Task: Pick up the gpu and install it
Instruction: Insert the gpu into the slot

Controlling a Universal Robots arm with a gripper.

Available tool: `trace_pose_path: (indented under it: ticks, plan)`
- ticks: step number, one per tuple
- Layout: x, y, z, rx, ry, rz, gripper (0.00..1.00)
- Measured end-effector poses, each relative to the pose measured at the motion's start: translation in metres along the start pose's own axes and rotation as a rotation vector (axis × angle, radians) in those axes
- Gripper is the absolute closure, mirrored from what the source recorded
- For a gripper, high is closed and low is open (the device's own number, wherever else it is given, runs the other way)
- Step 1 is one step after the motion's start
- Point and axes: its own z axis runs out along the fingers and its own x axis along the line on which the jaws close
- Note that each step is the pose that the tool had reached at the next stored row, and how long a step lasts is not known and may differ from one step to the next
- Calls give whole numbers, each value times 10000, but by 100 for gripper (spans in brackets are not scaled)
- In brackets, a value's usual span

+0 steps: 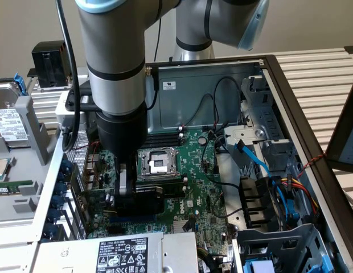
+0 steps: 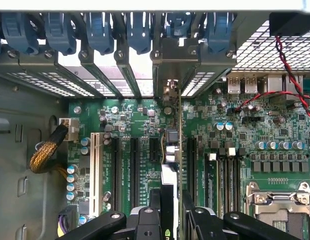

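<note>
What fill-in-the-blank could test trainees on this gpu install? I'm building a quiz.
1. The gripper is ____ on the gpu.
2. The gpu stands edge-on over the ____ motherboard.
3. The slot clips are ____.
4. The twisted wires are red and ____.
Missing: shut; green; blue; black.

Gpu [image 2: 171, 165]: small green card, black shroud on one face, silver end bracket (seen edge-on in the wrist view). Stands upright on its long edge over the motherboard's expansion slots, bracket toward the rear slot openings.
</note>
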Motion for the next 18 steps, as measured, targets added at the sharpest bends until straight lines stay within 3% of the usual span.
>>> trace_pose_path:
  ticks: [18]
  plan:
    - [2, -12, 1, 0, -1, 26, 73]
